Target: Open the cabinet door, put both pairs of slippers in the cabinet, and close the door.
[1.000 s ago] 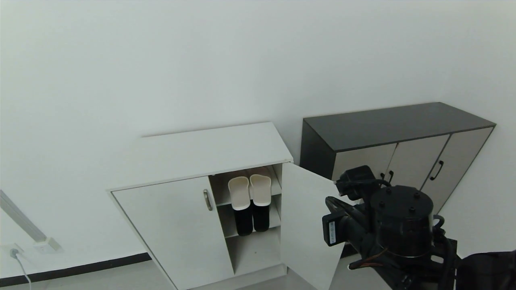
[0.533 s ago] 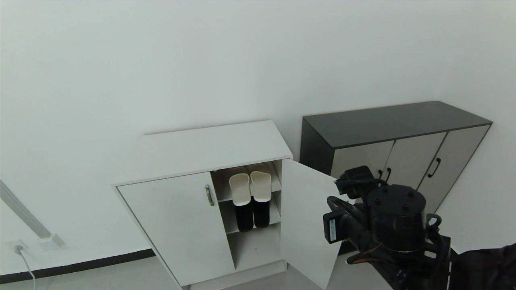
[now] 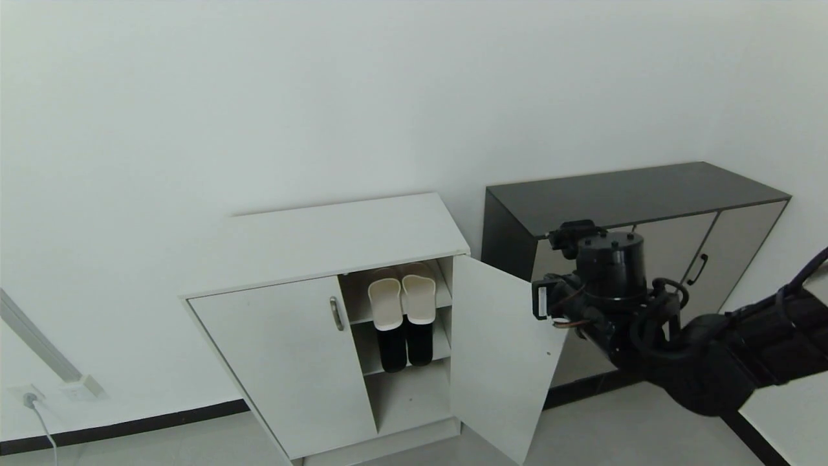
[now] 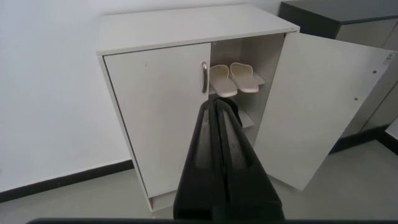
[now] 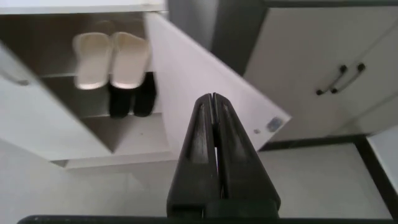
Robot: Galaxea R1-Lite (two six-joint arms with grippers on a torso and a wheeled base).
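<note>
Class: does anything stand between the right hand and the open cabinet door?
Nothing visible does: the right hand faces the open door across bare space; the white slippers and black slippers sit inside on shelves.

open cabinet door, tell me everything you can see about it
The open door is a flat, plain white panel, matte like laminate, the right-hand door of the white cabinet. It is hinged at the cabinet's right side and swung wide out, upright, its inner face showing two small dots near the free edge. The shut right gripper is close to that free edge; whether they touch cannot be told.
</note>
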